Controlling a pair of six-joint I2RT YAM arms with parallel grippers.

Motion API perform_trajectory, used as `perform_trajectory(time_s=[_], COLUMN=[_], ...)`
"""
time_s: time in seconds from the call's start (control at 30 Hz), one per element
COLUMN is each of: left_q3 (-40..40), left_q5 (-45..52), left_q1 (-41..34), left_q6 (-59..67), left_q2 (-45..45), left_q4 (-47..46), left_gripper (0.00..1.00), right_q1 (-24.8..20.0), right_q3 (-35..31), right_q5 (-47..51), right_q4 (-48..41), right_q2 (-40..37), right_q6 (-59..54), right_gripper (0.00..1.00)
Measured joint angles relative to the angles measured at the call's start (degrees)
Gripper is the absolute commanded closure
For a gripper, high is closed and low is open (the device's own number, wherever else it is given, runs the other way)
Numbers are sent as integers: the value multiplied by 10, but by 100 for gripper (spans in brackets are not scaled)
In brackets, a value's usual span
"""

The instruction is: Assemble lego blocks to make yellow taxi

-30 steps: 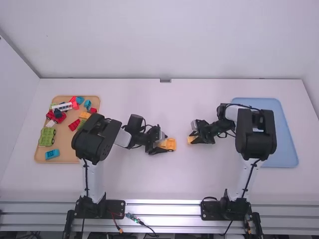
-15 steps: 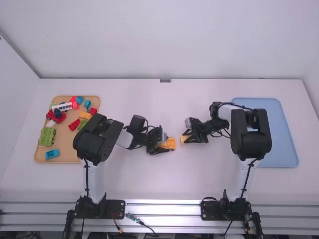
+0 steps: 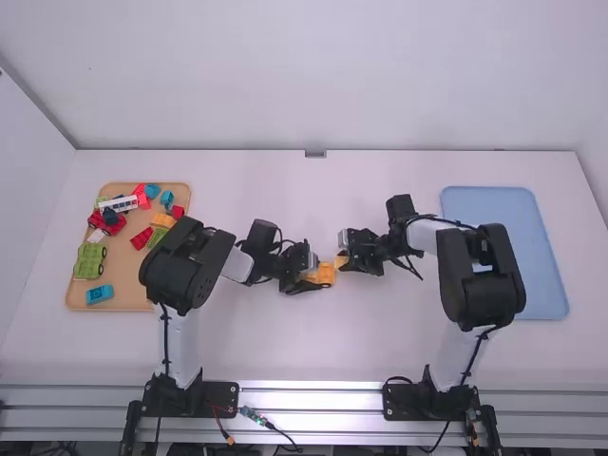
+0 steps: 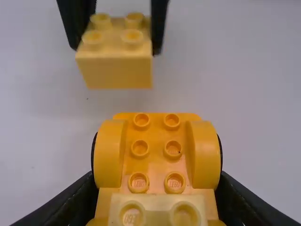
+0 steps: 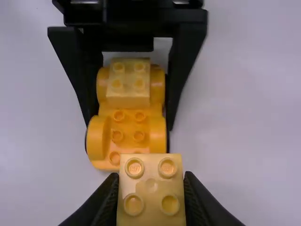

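Left jaws are closing around a car base [image 4: 156, 160] between them, right jaws snugly hold a yellow block [image 5: 150, 187].

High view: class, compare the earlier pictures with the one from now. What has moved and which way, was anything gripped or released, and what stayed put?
The right gripper has carried the pale yellow block leftward, close to the orange car base. Nothing was newly gripped or let go. The left gripper stayed in place, closing around the base; the brown tray and blue tray are unchanged.

The car base [image 4: 156, 160] is orange, the block [image 5: 150, 187] pale yellow.
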Motion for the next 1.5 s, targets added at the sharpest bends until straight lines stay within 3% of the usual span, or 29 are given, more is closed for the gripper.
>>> perform_trajectory(time_s=[0.17,0.63,1.0,1.27,1.5], left_q3=[0,0,-2,-11,-11], left_q5=[0,0,2,7,6], left_q1=[0,0,0,0,0], left_q6=[0,0,0,0,0], left_q2=[0,0,0,0,0], left_q4=[-1,1,24,26,24], left_gripper=[40,44,44,45,44], right_q1=[25,64,63,63,65], right_q3=[-47,-52,-61,-89,-92], right_q5=[18,16,0,0,1], right_q4=[64,95,120,200,198], right_q2=[-27,-28,-28,-28,-29], right_q6=[63,117,122,157,176], right_gripper=[100,100,100,100,100])
